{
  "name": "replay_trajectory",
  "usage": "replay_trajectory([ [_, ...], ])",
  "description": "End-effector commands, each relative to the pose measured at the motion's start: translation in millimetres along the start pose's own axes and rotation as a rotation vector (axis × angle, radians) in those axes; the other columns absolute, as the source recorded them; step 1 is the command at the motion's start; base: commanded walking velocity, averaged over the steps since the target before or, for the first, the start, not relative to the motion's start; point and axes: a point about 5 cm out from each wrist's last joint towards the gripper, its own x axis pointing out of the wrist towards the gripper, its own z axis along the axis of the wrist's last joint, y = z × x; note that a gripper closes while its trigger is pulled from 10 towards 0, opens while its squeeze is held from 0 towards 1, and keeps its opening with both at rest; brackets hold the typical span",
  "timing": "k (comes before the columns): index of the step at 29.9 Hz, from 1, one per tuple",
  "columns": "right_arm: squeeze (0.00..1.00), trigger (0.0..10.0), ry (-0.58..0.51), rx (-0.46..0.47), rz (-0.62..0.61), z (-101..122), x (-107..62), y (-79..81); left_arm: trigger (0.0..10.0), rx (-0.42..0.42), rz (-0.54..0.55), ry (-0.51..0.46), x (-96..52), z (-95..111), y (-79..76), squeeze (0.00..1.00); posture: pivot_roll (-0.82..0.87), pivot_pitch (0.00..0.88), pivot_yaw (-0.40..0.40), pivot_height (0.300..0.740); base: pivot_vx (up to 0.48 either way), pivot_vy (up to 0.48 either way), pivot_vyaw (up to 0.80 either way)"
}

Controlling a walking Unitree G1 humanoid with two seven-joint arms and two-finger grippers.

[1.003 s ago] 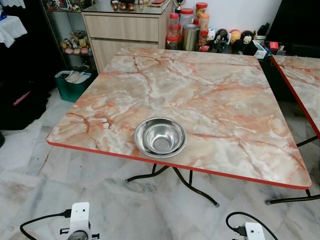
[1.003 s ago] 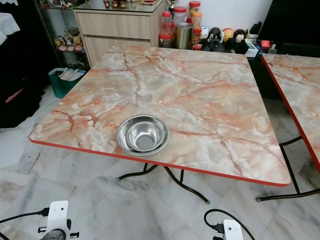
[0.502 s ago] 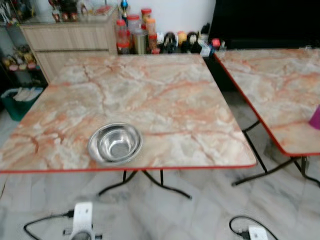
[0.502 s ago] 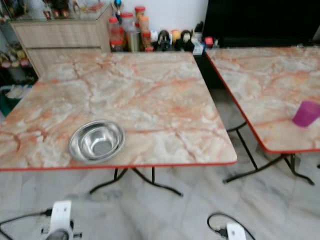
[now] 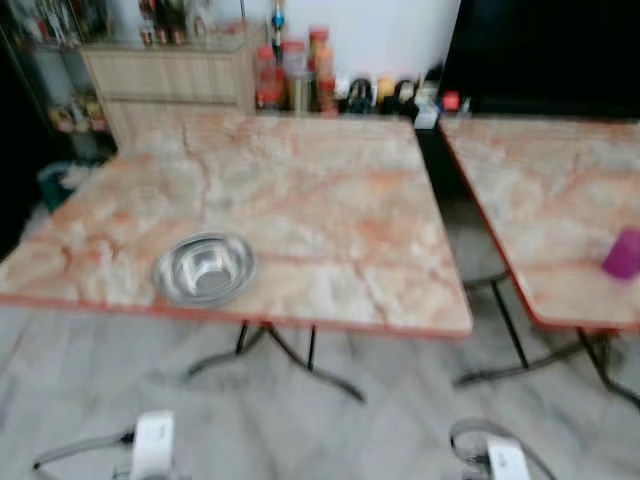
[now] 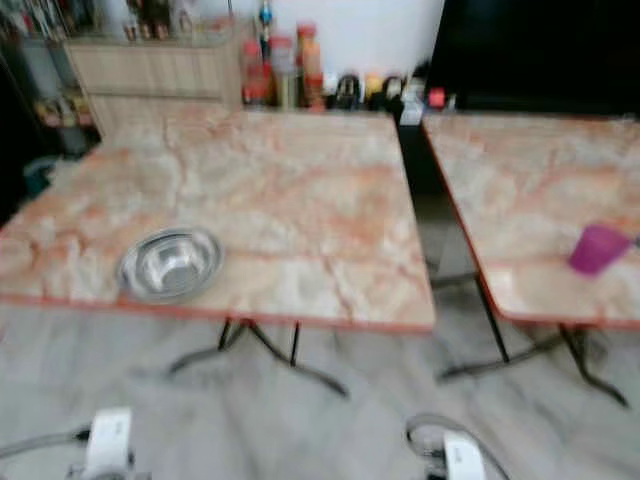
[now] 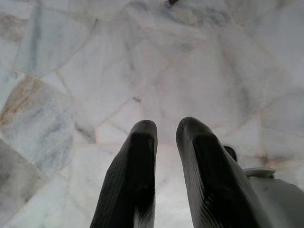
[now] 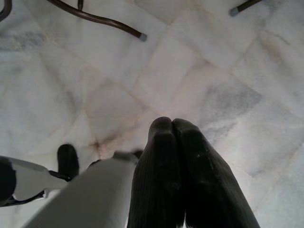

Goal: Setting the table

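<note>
Both grippers hang low over the pale marble floor (image 7: 95, 71), holding nothing. Left gripper (image 7: 165, 130) has its two black fingers slightly parted, a narrow gap between the tips. Right gripper (image 8: 172, 124) has its fingers pressed together, tips touching, with dark table legs (image 8: 99, 19) on the floor beyond. Ahead, blurred, a steel bowl (image 5: 204, 268) sits near the front edge of a marble-patterned table (image 5: 330, 190) with a red rim. Just beside it to the right stands a second table (image 6: 520, 190), carrying a purple cup (image 6: 598, 249) close to its front edge. Jars and bottles (image 5: 292, 72) line the wall behind, next to a wooden cabinet (image 5: 170, 80).
</note>
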Motion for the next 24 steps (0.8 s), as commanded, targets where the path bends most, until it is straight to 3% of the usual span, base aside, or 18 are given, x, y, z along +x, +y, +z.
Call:
replay_trajectory([
  [1,0.0,10.0,0.0,0.007,-0.017,0.1,-1.7,-5.6,10.0,-0.002,-0.021,-0.001,-0.2,2.6,-8.2,0.0,0.01,0.009,-0.014,0.74,0.0,-0.364,0.0],
  [10,0.0,10.0,0.002,0.0,-0.018,1.0,-1.7,-6.2,10.0,-0.009,-0.018,0.002,-0.3,2.1,-8.4,0.0,0.01,0.022,-0.017,0.74,0.0,-0.359,0.0],
  [14,0.0,10.0,0.001,-0.013,-0.019,2.8,-1.4,-6.7,10.0,-0.016,-0.019,0.003,-0.1,3.0,-9.1,0.0,0.01,0.033,-0.018,0.74,0.0,-0.355,0.77],
  [24,0.0,10.0,-0.004,-0.001,-0.023,3.0,-1.5,-7.0,10.0,-0.024,-0.021,0.0,-0.1,3.8,-9.9,0.0,0.0,0.034,-0.02,0.74,0.0,-0.352,0.0],
])
